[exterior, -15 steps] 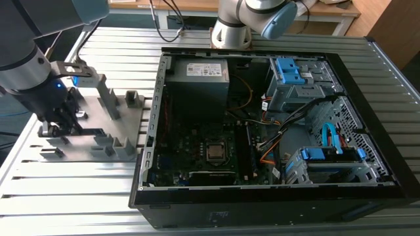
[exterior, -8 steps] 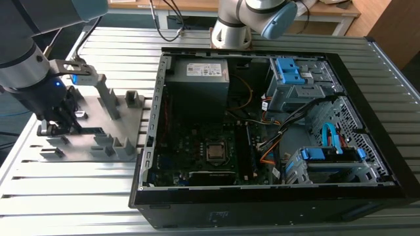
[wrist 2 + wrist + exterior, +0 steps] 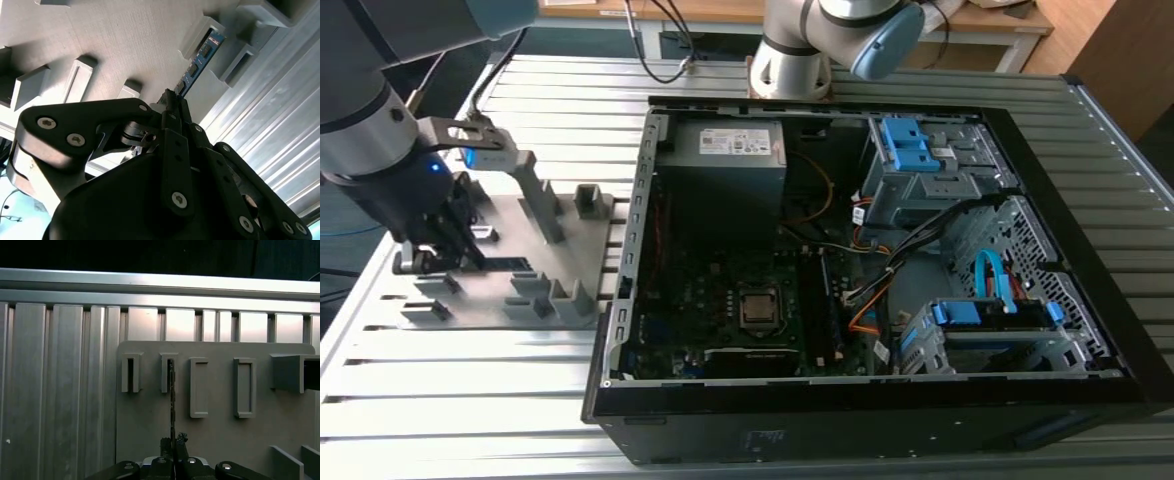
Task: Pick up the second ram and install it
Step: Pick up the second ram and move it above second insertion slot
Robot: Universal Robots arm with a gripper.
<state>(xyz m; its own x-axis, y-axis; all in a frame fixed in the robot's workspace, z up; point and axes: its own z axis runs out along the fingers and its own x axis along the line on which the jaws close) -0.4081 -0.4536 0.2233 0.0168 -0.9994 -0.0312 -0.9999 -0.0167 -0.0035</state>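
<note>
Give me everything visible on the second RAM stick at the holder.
The second ram is a long, thin board, blue-green with a row of dark chips in the second wrist view. It is held on edge and shows as a thin dark line in the first wrist view. Its far end is at a slotted grey post of the holder block. The gripper has its fingers closed on the near end. I can't tell whether it is lifted clear.

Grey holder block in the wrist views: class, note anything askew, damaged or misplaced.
Nothing stands out. The second ram is held straight on edge at the grey holder block, with the gripper closed on it.
</note>
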